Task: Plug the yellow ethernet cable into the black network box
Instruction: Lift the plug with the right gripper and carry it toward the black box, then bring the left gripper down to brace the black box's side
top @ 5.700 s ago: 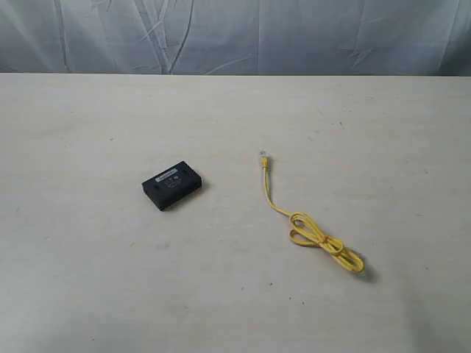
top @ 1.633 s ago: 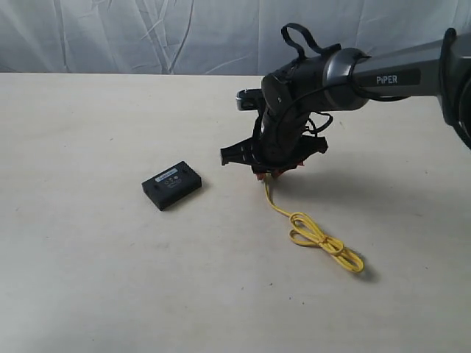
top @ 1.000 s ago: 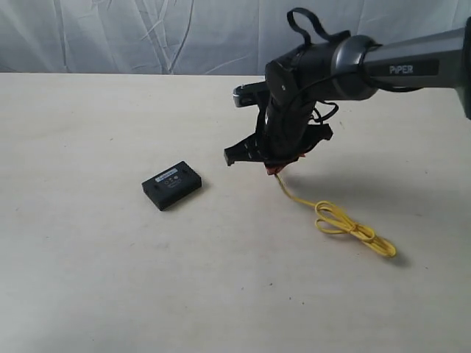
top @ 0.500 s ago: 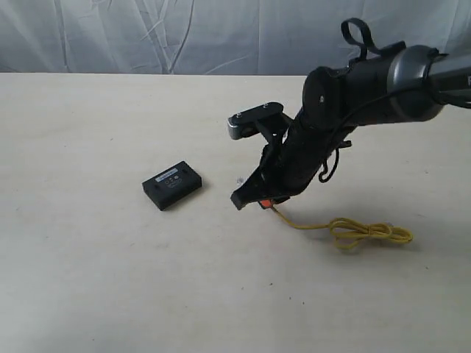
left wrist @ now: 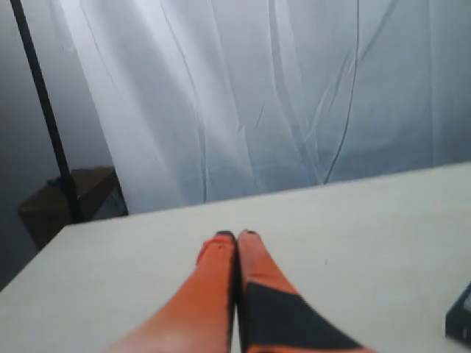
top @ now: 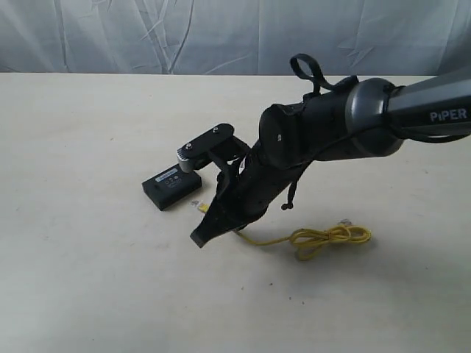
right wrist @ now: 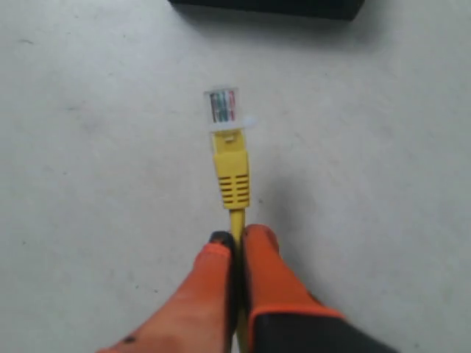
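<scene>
Exterior view: the right arm (top: pixel 331 136) reaches across the table (top: pixel 88 279) toward the black network box (top: pixel 171 184), which lies flat. The yellow ethernet cable (top: pixel 324 237) trails from the arm, its looped bundle resting on the table well apart from the box. Only the right wrist view shows the grasp. The right gripper (right wrist: pixel 236 239) is pinched narrowly on the cord just behind the yellow boot, and the clear plug (right wrist: pixel 223 107) points at the box's side, near it but not touching. Only the left wrist view shows the left gripper (left wrist: pixel 236 235). Its orange fingers are pressed together with nothing between them, above bare table before a white curtain (left wrist: pixel 257 110).
</scene>
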### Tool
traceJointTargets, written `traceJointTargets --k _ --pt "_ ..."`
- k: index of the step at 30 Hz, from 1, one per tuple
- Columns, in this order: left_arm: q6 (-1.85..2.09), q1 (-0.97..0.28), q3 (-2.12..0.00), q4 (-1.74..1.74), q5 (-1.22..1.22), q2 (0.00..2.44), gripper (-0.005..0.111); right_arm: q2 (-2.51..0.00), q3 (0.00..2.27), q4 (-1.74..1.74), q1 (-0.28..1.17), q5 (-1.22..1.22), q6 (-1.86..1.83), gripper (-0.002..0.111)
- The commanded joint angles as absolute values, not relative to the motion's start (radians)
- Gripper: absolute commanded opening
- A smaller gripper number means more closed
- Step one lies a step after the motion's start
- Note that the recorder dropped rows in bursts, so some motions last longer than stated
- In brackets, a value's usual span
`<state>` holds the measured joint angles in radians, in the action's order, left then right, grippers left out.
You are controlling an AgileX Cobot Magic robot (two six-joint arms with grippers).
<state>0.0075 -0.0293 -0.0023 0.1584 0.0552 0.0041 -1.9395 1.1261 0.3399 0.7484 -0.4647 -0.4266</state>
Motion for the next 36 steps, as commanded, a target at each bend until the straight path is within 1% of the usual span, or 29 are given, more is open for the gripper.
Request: traceJointTargets --k 1,7,11,14,16,18,22,27,31,36 --pt "0.000 -0.028 0.000 0.088 -0.149 0.000 0.000 -1.966 1.121 0.352 0.757 -0.435 -0.434 0.000" --pt "-0.010 -0.028 0.000 0.045 -0.158 0.000 0.000 -1.968 1.121 0.364 0.757 -0.439 -0.434 0.000" --pt "-0.009 -0.028 0.000 -0.088 -0.156 0.000 0.000 -1.968 1.123 0.364 0.757 -0.470 -0.434 0.000" --pt "0.032 -0.028 -0.106 -0.120 -0.046 0.079 0.000 -1.968 1.124 0.364 0.757 -0.480 -0.434 0.000" --pt "0.045 -0.028 -0.204 -0.096 0.058 0.193 0.000 -1.970 1.134 0.364 0.757 -0.485 -0.434 0.000" --pt "0.045 -0.028 -0.293 -0.057 0.097 0.323 0.000 -1.970 1.143 0.364 0.757 -0.493 -0.434 0.000" --pt "0.045 -0.028 -0.477 0.041 0.153 0.666 0.000 -1.970 1.181 0.364 0.757 -0.531 -0.434 0.000" --pt "0.107 -0.041 -0.689 0.029 0.244 1.094 0.000 -1.970 1.189 0.364 0.757 -0.539 -0.434 0.000" --pt "0.288 -0.079 -0.855 -0.098 0.334 1.424 0.000 -1.970 1.189 0.364 0.757 -0.509 -0.434 0.000" --pt "0.698 -0.103 -1.106 -0.456 0.501 1.746 0.000 -1.970 1.189 0.364 0.757 -0.487 -0.434 0.000"
